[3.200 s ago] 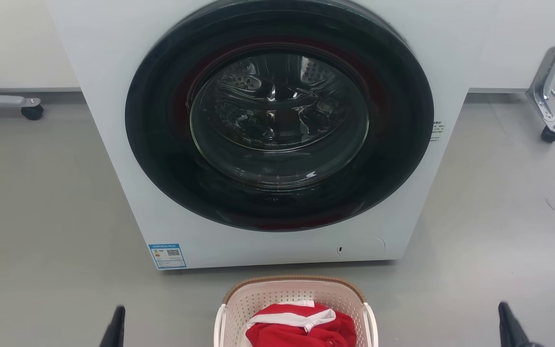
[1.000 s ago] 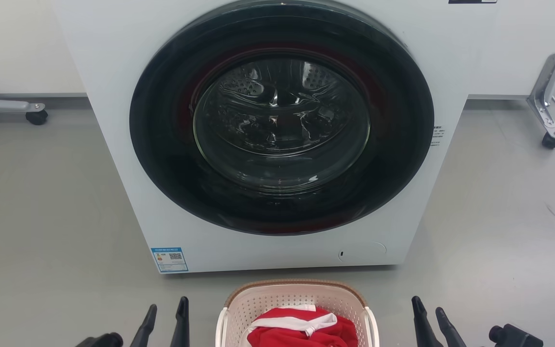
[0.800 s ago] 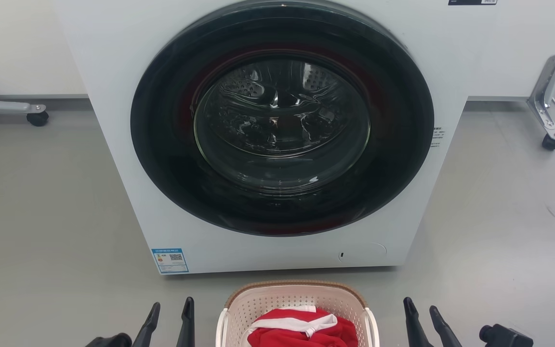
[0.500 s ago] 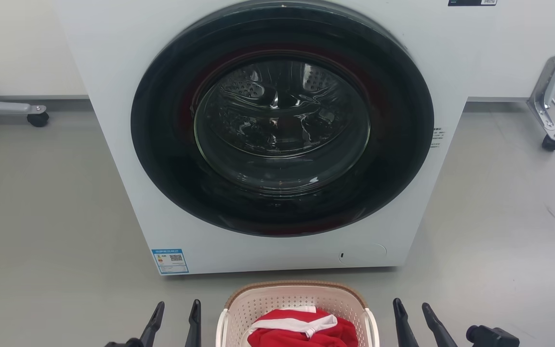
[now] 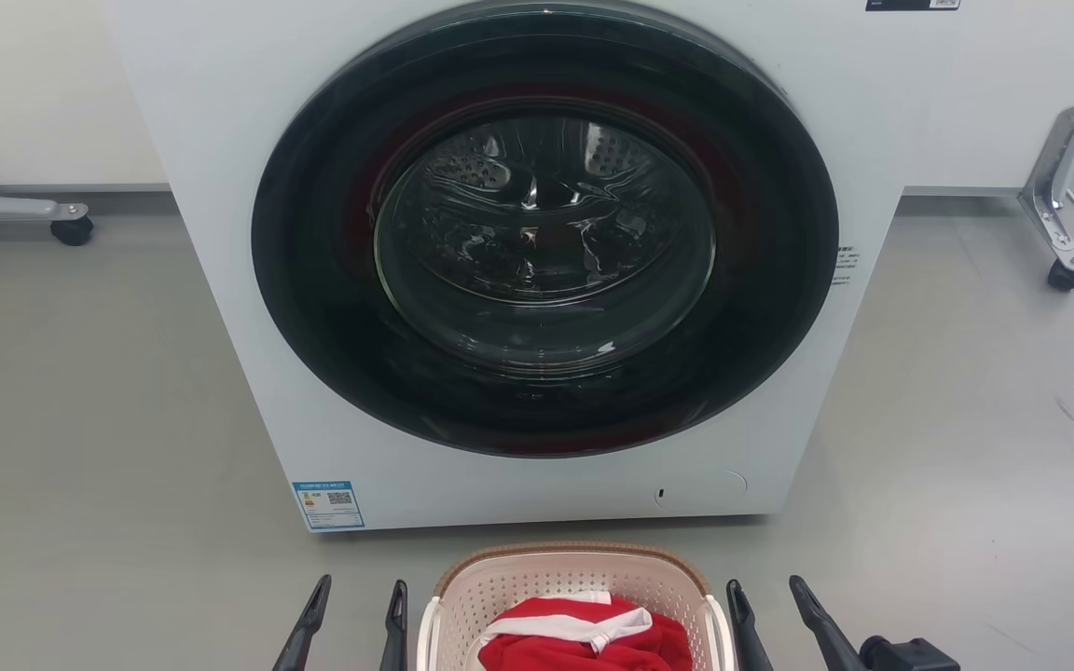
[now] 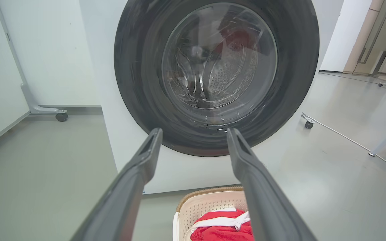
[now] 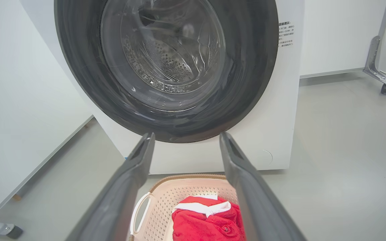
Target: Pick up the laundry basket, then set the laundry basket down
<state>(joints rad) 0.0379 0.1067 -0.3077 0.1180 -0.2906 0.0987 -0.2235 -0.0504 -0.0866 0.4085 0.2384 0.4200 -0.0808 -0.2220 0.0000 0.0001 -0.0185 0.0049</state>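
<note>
At the bottom edge of the head view, the left pincer [image 5: 360,596] and the right pincer [image 5: 764,596] flank the laundry basket [image 5: 574,552], one on each side, fingers pointing up the frame. Both pincers stand open with a clear gap between their dark fingers, and neither has hold of anything. The left pincer's inner finger sits just beside the basket's white left handle [image 5: 425,634], with a thin strip of floor [image 5: 80,419] between them. On the right, the inner finger runs very close to the right handle [image 5: 722,629], and I cannot tell whether they touch. The basket rests on the grey floor at bottom centre, its lower part cut off by the frame. Its cream perforated wall and brown rim face up the picture, and a red garment [image 5: 584,643] with white trim lies bunched inside. Just above the basket stands the white washing machine [image 5: 220,186], whose round dark door [image 5: 313,280] is shut over the shiny drum [image 5: 542,233]. A small blue label [image 5: 326,503] is stuck at its lower left corner. Farther back, black casters [image 5: 71,230] on grey frame legs show at the left and right edges.
</note>
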